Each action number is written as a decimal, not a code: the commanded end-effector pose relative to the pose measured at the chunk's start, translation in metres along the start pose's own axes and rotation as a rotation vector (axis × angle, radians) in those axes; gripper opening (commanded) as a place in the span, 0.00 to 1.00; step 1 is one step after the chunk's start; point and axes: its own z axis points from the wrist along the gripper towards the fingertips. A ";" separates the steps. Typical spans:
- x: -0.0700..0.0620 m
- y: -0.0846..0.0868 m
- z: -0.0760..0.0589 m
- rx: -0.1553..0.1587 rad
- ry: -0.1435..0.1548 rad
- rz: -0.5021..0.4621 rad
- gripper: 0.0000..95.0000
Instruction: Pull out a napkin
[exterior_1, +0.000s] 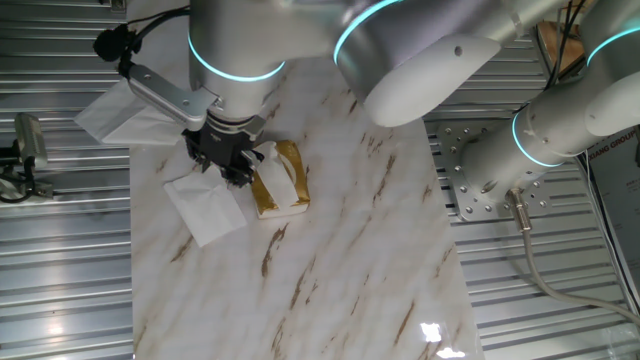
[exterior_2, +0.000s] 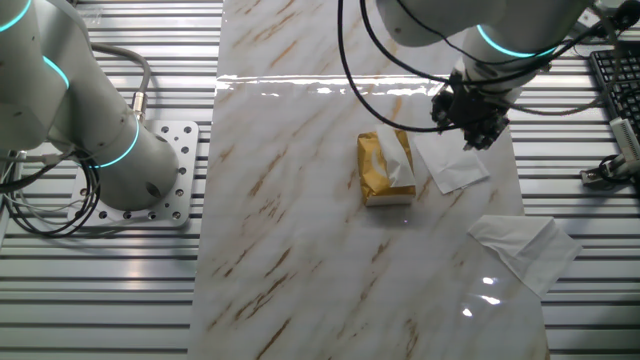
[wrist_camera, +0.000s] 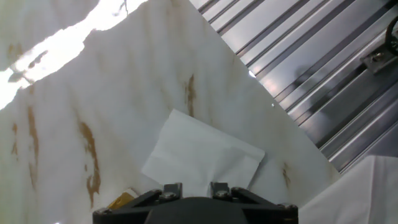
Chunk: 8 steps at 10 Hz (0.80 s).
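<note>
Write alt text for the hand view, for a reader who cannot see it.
A small white napkin lies flat on a marble-patterned table, just ahead of the robot's gripper at the bottom edge. A corner of a yellow-gold packet peeks in lower left; ribbed metal flooring fills the upper right.

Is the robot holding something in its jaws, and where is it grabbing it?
No. The gripper hovers over the small white paper napkin beside the yellow-gold packet, and its open jaws hold nothing.

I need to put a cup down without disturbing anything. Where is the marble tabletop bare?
Bare: the marble tabletop on the side of the yellow-gold packet facing away from the small white napkin. Crowded: around the gripper, and the corner holding the larger folded white paper.
</note>
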 end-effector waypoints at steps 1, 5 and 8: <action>0.005 0.000 -0.001 -0.004 0.039 0.001 0.00; 0.029 0.001 -0.005 -0.052 0.052 0.071 0.00; 0.035 0.005 0.000 -0.061 0.065 0.128 0.00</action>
